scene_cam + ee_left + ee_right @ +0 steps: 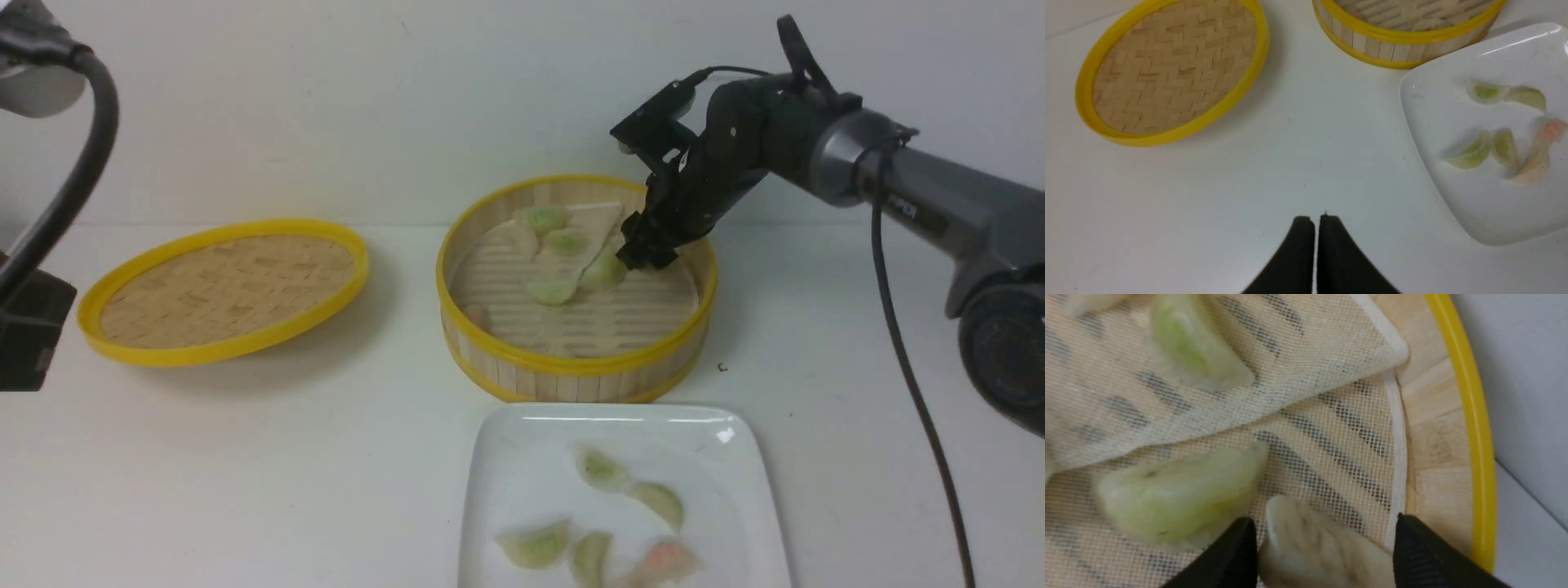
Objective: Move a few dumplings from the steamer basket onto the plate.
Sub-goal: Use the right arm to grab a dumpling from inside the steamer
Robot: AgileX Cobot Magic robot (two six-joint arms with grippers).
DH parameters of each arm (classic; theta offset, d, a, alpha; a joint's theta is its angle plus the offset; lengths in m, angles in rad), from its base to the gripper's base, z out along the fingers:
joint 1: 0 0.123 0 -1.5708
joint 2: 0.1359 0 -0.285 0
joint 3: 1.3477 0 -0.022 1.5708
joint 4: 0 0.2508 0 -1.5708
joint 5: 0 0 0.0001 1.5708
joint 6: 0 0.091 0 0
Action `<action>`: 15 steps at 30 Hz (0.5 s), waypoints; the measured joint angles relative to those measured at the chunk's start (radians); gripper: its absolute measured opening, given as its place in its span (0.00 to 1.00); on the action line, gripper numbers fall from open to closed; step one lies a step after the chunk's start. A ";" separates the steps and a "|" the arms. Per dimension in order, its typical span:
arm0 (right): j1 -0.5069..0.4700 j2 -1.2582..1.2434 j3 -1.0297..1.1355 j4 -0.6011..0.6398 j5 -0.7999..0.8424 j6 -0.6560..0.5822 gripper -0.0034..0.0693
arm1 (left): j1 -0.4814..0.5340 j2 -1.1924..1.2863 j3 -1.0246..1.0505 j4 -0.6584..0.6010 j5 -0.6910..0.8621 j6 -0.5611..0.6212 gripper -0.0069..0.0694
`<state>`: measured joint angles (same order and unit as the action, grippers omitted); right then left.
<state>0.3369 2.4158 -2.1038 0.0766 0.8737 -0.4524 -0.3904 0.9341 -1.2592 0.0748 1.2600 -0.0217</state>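
- Right wrist view: right jaws are open and straddle a whitish dumpling, which fills most of the gap. As far as we can tell, nothing is clamped yet.
- That dumpling sits at the far right of the steamer basket, on the mesh liner. In the front view the arm hides it.
- A green dumpling lies just beside one finger, and the basket wall is close to the other. We'd close straight in with no sideways shift, so the neighbour isn't dragged.
- Squeeze slowly. The skin looks soft, and we judge it squashes or tears easily.
- The liner is folded over just beyond. Keep the tips off the mesh, or the sheet may lift with the dumpling.
- Lift straight up clear of the yellow rim, then bring it near to the plate, which sits just in front of the basket.
- Several dumplings already lie there. The bare space is at its far left.
- Left jaws are closed and empty over the table, on the near side of the lid. Leave them.
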 joint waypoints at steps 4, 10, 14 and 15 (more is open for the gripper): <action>0.001 0.016 -0.006 0.001 -0.002 -0.002 0.58 | 0.000 0.000 0.000 0.001 0.000 0.000 0.08; 0.003 0.014 -0.042 -0.003 0.043 0.080 0.33 | 0.000 0.000 0.000 0.019 0.000 0.000 0.08; 0.003 -0.018 -0.130 -0.010 0.272 0.150 0.32 | 0.000 0.000 0.000 0.037 0.000 0.000 0.08; 0.003 -0.038 -0.152 -0.009 0.319 0.158 0.32 | 0.000 0.000 0.000 0.038 0.000 0.000 0.08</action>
<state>0.3398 2.3781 -2.2557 0.0675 1.1923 -0.2941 -0.3904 0.9341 -1.2592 0.1129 1.2604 -0.0217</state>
